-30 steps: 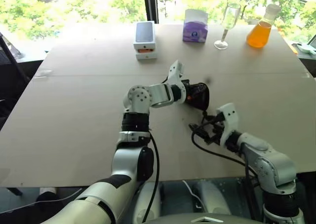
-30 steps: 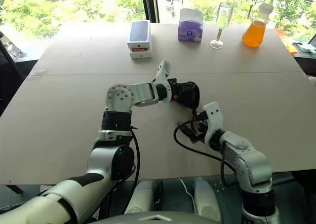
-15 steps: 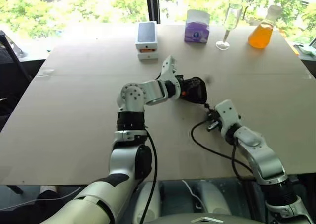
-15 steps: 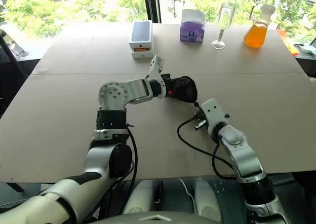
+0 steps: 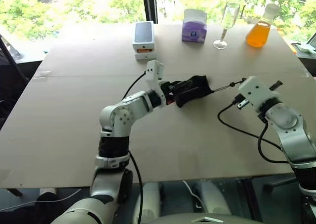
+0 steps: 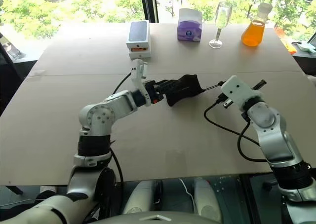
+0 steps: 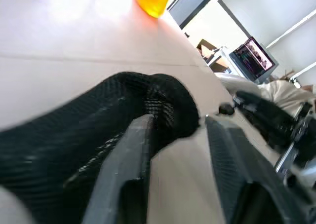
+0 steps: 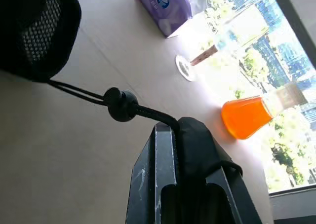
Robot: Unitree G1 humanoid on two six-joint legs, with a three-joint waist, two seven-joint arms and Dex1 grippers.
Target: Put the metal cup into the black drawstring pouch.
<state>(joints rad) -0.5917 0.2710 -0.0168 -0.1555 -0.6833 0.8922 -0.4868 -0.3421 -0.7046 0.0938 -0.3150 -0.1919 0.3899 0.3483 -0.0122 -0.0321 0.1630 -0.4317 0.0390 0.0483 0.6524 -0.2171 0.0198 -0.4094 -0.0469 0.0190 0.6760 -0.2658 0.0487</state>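
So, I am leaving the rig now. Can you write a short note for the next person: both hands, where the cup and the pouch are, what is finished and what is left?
Left hand: fingers apart, one finger against the black drawstring pouch.
Right hand: shut on the drawstring cord, which runs taut from the pouch mouth.
Pouch: at the left fingertips, low over the middle of the table.
Metal cup: cannot tell from these views whether it is inside the pouch.
Done: the cord is gripped and pulled out to the right.
Left: confirm that the cup is inside, then let go of the cord.
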